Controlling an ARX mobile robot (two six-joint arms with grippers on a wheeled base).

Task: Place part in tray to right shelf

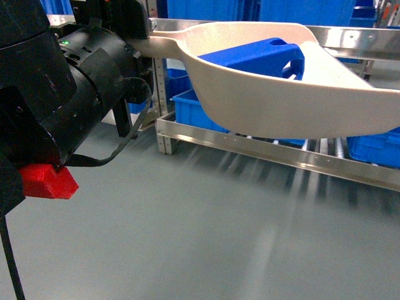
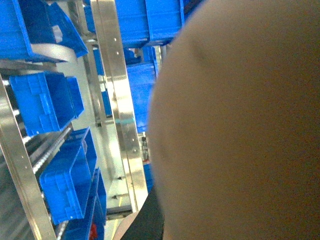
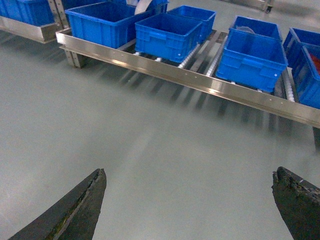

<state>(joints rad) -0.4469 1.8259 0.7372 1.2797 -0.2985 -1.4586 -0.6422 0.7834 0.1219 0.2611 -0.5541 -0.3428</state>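
Part (image 1: 259, 57), a small bright-blue plastic jerrycan-shaped block with a handle hole, lies loose inside the tray (image 1: 275, 103), a large beige plastic scoop with a raised rounded rim and long handle. Part rests toward the far side of the bowl, leaning on the rim. Tray is held aloft at its handle by the left arm (image 1: 94, 75); its bowl hangs over the floor, short of the right shelf (image 1: 281, 156), a stainless-steel flow rack with roller tracks. Left jaws hidden in the head view, and the left wrist view is filled by the beige tray underside; the jaws are closed on the handle.

Right gripper (image 3: 187, 205): jaws spread wide, holding nothing, hovering over grey floor (image 3: 125, 160), well apart from the rack.

Large blue plastic crates (image 3: 167, 35) occupy the shelf rollers.

Risks, judged: part is unrestrained, so any tilt or jerk could slide it out over the flat lip. Tray could strike a crate or the rail while lowering. Rollers may let the tray creep.
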